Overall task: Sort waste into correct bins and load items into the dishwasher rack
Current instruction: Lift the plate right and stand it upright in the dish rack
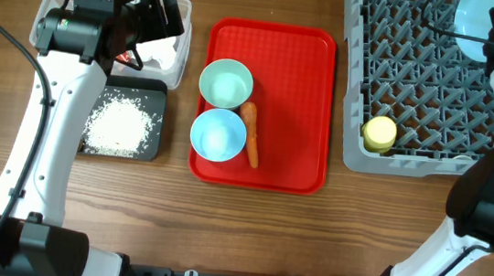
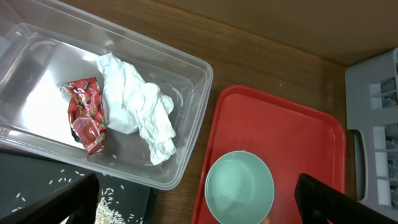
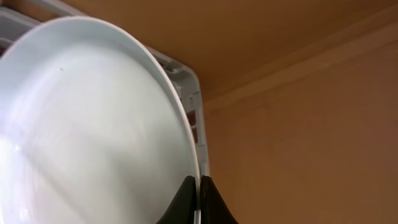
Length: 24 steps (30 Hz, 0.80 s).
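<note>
Inventory as I read it from my station. Dishwasher rack: grey, at the right of the table, holding the yellow cup near its front-left corner. Light blue plate: standing on edge at the rack's far right; on the right wrist view I see its rim pinched between the right gripper fingertips, jaws narrowed onto that edge. From overhead the plate shows only partly behind the arm.

Red tray: centre of the table. On it, two pale bowls, the greener one at the back and the bluer one in front, rims nearly touching. Orange carrot: lying on the tray just right of the bowls, against the front bowl's side.

Clear tub: left of the tray, containing the red snack wrapper and the crumpled white tissue, side by side and touching. Black tray: just in front of the tub, with white rice grains heaped in it.

Left gripper: hovering over the right part of the tub, fingers spread wide at the lower frame corners, holding nothing.
</note>
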Available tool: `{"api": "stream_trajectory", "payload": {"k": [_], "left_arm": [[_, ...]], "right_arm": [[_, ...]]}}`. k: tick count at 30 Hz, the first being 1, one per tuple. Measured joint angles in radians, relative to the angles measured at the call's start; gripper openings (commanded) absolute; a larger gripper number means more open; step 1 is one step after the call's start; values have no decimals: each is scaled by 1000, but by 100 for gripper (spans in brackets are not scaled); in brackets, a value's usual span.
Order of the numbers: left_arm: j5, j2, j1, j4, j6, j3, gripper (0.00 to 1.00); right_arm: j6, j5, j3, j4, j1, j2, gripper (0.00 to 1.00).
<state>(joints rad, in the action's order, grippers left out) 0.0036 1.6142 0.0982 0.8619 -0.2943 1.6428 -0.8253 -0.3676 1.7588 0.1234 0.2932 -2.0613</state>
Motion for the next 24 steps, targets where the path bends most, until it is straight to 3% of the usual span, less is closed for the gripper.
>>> {"api": "stream_trajectory", "payload": {"k": [5, 8, 9, 11, 12, 24], "left_arm": [[0, 0, 0, 0, 0, 0, 100], [0, 0, 0, 0, 0, 0, 100], [0, 0, 0, 0, 0, 0, 100], [0, 0, 0, 0, 0, 0, 100], [0, 0, 0, 0, 0, 0, 100], [0, 0, 0, 0, 0, 0, 100]], "right_arm": [[-5, -3, 0, 22, -9, -1, 4], [-8, -8, 0, 51, -25, -1, 11], [-10, -7, 0, 63, -32, -1, 22], [-7, -7, 0, 76, -46, -1, 80], [-11, -7, 0, 80, -53, -1, 100], [185, 41, 0, 43, -70, 0, 100]]}}
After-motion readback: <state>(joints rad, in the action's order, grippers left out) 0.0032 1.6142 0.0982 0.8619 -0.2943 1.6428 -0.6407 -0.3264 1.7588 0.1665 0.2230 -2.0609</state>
